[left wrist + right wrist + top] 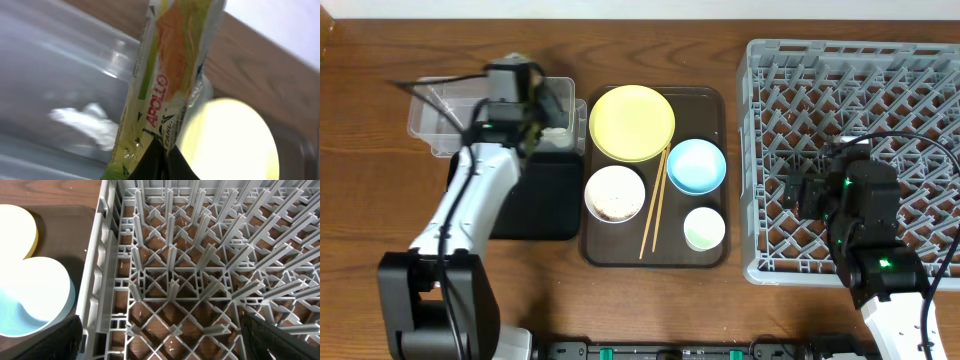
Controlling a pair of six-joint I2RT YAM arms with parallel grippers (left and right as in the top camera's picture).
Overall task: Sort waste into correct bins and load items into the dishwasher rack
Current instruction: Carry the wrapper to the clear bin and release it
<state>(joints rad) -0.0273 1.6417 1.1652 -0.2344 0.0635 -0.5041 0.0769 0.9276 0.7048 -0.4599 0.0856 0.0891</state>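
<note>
LEFT ARM POISED OVER THE BIN: The left arm's fingers are closed on the lower end of the snack wrapper, which stands up from them beside the clear tub. It looks held there for a drop into that bin, though the blurred wrist view leaves it unclear whether it is past the rim. The yellow plate and chopsticks lie on the brown serving tray on the desk. The right arm's fingers, spread wide and empty, hover over the dishwasher rack, apparently parked until loading.
</note>
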